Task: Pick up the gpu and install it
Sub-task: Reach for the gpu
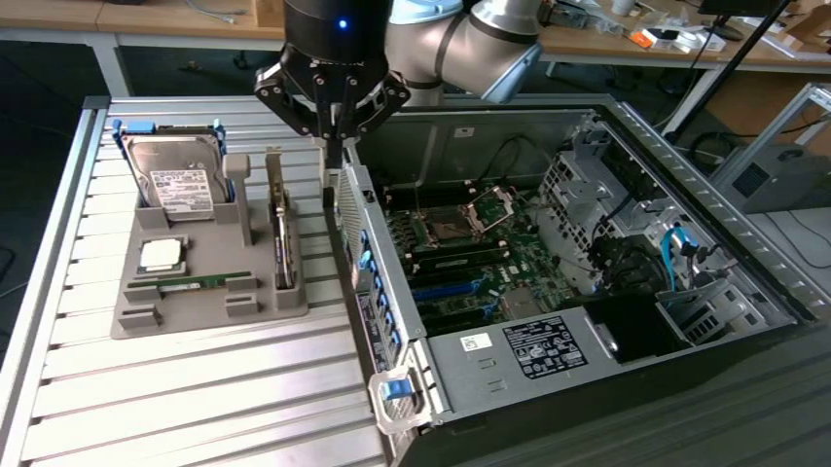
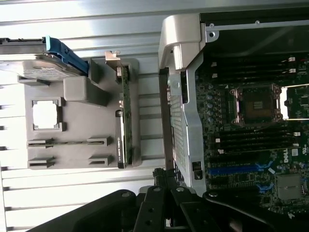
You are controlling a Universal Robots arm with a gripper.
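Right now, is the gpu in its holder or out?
In. The gpu stands on edge in the gray holder's slot, beside the hard drive; nothing grips it.

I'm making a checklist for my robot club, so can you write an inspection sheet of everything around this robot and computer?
Surface: ribbed metal table, carrying a gray holder and an open computer case.
Job's things: gpu stands on edge in the holder, not yet picked up.
Clutter: hard drive, square silver chip and RAM stick in the holder.
Grippers: gripper, fingers shut, holding nothing, above the case wall beside the gpu.
Cables: blue cables and black cables inside the case.
Surroundings: cluttered benches behind.
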